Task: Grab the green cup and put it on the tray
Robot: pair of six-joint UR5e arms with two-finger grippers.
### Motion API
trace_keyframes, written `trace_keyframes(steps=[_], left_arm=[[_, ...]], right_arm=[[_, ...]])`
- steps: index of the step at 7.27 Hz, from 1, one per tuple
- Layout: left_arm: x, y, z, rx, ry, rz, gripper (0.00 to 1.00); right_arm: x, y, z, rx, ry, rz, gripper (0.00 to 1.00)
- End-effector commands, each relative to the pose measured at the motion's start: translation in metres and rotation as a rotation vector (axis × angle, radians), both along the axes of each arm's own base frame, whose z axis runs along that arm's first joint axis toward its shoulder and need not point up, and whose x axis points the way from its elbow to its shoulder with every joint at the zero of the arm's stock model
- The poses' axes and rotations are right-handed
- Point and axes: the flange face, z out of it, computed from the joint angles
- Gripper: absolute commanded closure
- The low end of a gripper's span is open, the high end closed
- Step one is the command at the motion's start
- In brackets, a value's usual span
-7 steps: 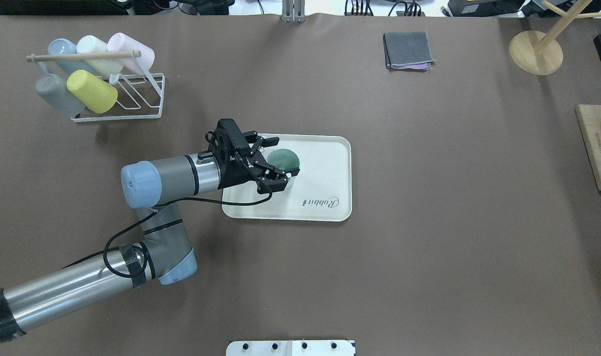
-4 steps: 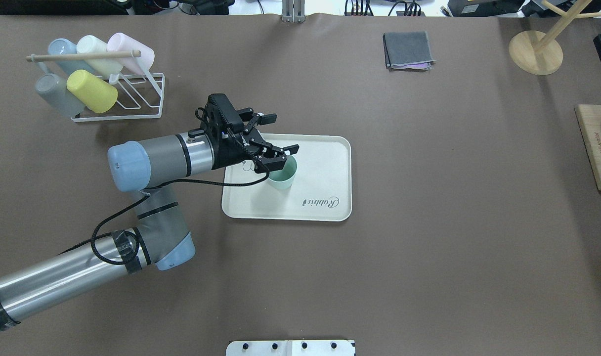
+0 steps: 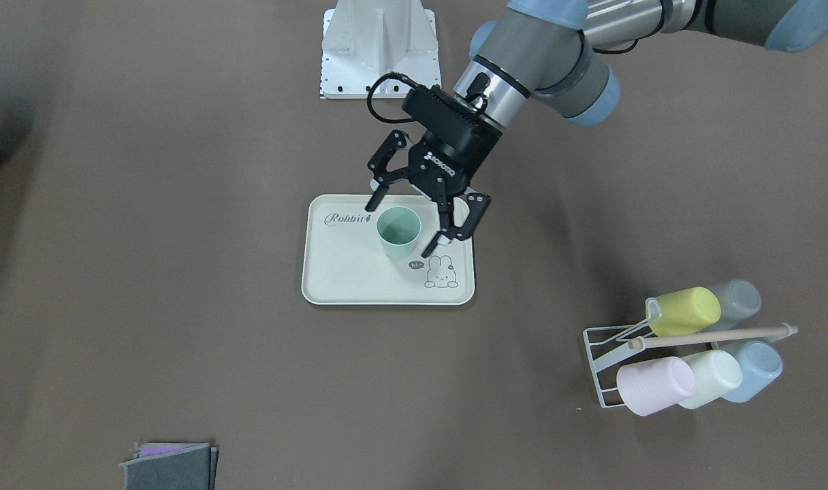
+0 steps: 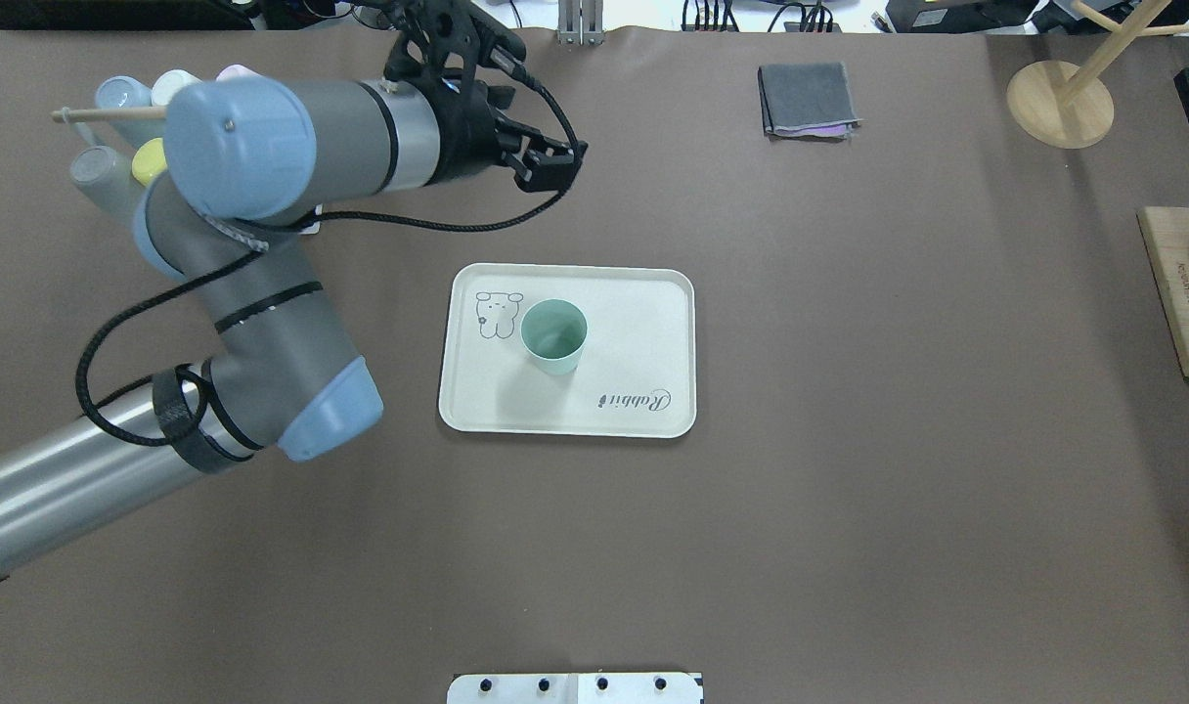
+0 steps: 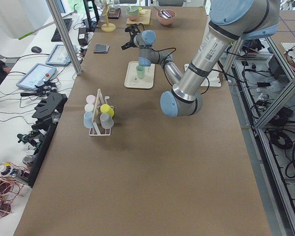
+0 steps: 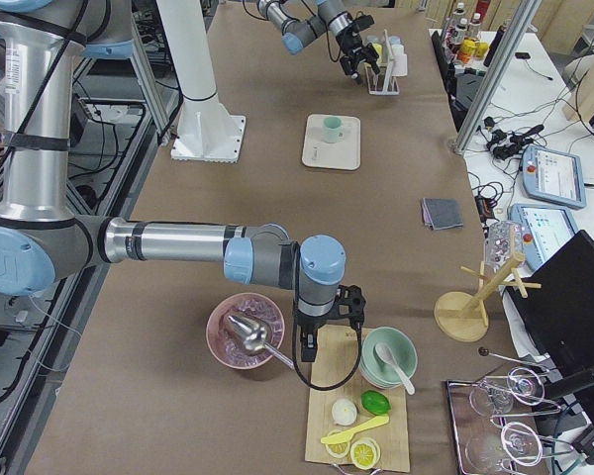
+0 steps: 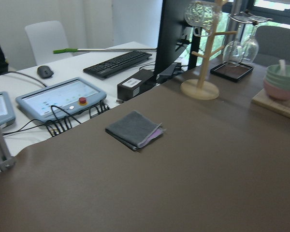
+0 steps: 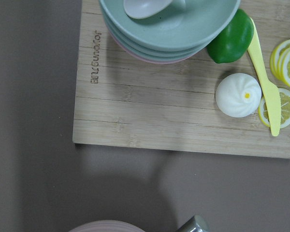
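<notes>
The green cup [image 4: 553, 337] stands upright and free on the cream tray [image 4: 634, 323], next to its bunny drawing; it also shows in the front view [image 3: 398, 231]. My left gripper [image 4: 555, 166] is open and empty. It is raised high above the table and clear of the cup. In the front view the left gripper [image 3: 406, 228] shows its jaws spread wide in front of the tray's [image 3: 346, 265] back edge. My right gripper [image 6: 327, 317] hangs over a cutting board at the table's right end; it is open.
A white wire rack [image 3: 686, 347] with several pastel cups stands on the robot's left. A folded grey cloth [image 4: 810, 100] and a wooden stand [image 4: 1059, 103] lie at the far right. The cutting board [image 8: 183, 121] holds stacked bowls and food; a pink bowl [image 6: 246, 332] sits beside it.
My left gripper, which was around the cup on the tray, has drawn back and risen high. The cup stays upright on the tray.
</notes>
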Motion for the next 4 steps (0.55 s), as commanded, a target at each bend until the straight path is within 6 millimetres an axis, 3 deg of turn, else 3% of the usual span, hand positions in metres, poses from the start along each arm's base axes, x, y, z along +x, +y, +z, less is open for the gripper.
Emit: trace_keyframes(steps=[1,2,3,4], left_arm=[[-0.081,-0.066,0.071,-0.046,-0.342,-0.08,0.01],[-0.11,-0.086,0.086,-0.044,-0.476,-0.088,0.01],[-0.152,-0.107,0.101,-0.163,-0.535,-0.151,0.01],[-0.197,-0.12,0.113,-0.297,-0.441,-0.229,0.01]], right_arm=[[0.0,0.0,-0.004,0.003,-0.002,0.007,0.0],[0.0,-0.001,-0.005,0.003,-0.002,0.008,0.0],[0.0,-0.002,-0.005,0.008,0.0,0.005,0.0],[0.0,-0.003,-0.006,0.005,-0.002,0.009,0.0]])
